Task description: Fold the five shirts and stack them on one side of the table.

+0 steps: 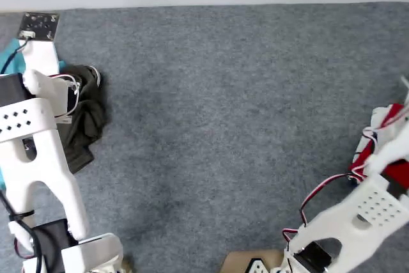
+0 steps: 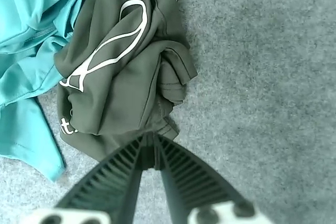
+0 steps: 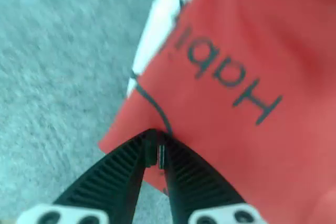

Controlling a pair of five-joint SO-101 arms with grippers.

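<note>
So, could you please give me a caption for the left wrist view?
Left gripper, shut, at the hem of a crumpled dark shirt beside a teal shirt.

A: "How much of the crumpled teal fabric shirt (image 2: 26, 51) shows?"

B: "Part. Picture edges cut it, and from above the left arm (image 1: 38, 158) hides much of it and of the dark olive shirt with white lettering (image 1: 89, 119)."

A: "The red cloth shirt (image 3: 273, 35)?"

B: "Blurred up close, and cut by the high view's edge. Whether the closed left gripper (image 2: 152, 148) or right gripper pinches cloth, I cannot tell."

Crumpled olive shirt (image 2: 126, 66), teal shirt (image 2: 31, 40), red shirt (image 3: 252, 77)
</note>
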